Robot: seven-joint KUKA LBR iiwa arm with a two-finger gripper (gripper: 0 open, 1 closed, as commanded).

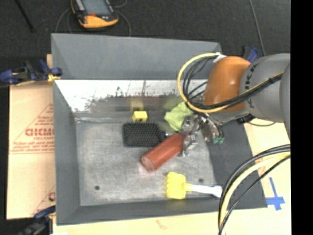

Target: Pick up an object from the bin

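Note:
My gripper (190,137) is low in the bin's right half, at the upper right end of a red cylinder-shaped thing (161,152) that lies slanted across the middle of the floor. The gripper touches or nearly touches that end. A crumpled light-green thing (177,114) lies just behind the gripper, against the back wall. A black bristly brush head (141,134) rests left of the red thing's upper end.
A small yellow block (140,115) sits by the back wall. A yellow brush with a white handle (182,187) lies near the front wall. The arm with its orange cover and cables hangs over the bin's right side.

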